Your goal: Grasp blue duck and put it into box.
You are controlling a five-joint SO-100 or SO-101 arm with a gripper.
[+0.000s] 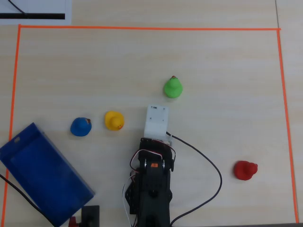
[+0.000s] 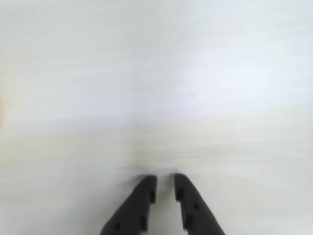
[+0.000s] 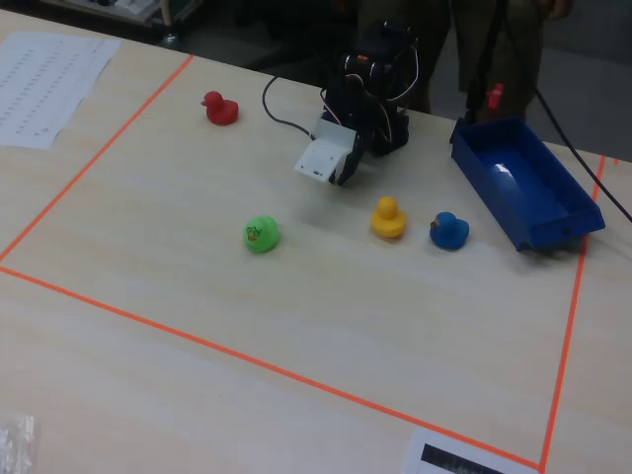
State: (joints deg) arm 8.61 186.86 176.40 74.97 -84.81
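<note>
The blue duck [image 1: 80,126] [image 3: 449,231] stands on the pale wood table, a short way from the dark blue box [image 1: 42,175] [image 3: 553,222], which holds nothing. My gripper [image 2: 165,181] hovers over bare table; in the overhead view it lies under the white wrist block [image 1: 156,120], right of the yellow duck and well right of the blue one. The black fingers [image 2: 142,200] stand a narrow gap apart with nothing between them. No duck shows in the blurred wrist view.
A yellow duck [image 1: 114,120] [image 3: 387,217] sits between the blue duck and the arm. A green duck [image 1: 173,87] is beyond the gripper, a red duck [image 1: 245,170] far right. Orange tape [image 1: 142,28] frames the area. A black cable [image 1: 215,175] loops beside the arm.
</note>
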